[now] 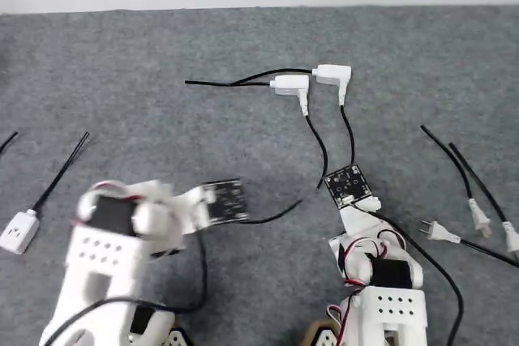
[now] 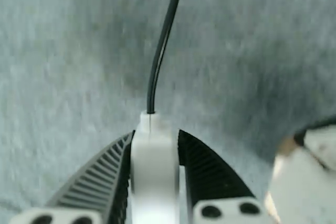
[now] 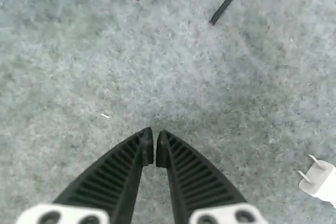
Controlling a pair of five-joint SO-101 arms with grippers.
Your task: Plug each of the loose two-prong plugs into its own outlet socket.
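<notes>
Three plugs lie loose on the right of the table, well apart from any socket: a white two-prong plug (image 1: 438, 231) on a black cord, prongs bare, with two more white plug ends (image 1: 479, 217) (image 1: 512, 238) just beyond it; the right wrist view catches that first plug (image 3: 317, 180) off to one side of its own pincer. A fourth piece, a white moulded body (image 2: 152, 166) with a black cord running out of it, sits clamped in the left gripper (image 2: 156, 134), the ribbed black jaws pressed on both flanks; whether it is a plug or a socket I cannot tell, its front end being hidden. The right gripper (image 3: 155, 140) is closed on nothing, tips all but touching above bare cloth. At the far middle two white L-shaped couplings (image 1: 290, 84) (image 1: 332, 74) each have a cord at both ends, so I judge those two plugs already seated. A white socket block (image 1: 18, 231) on a black cord waits alone at the far left. All lies on the grey felt table cover (image 1: 162, 54). Roughly two done, then; the held piece and the right-hand plugs are left.
</notes>
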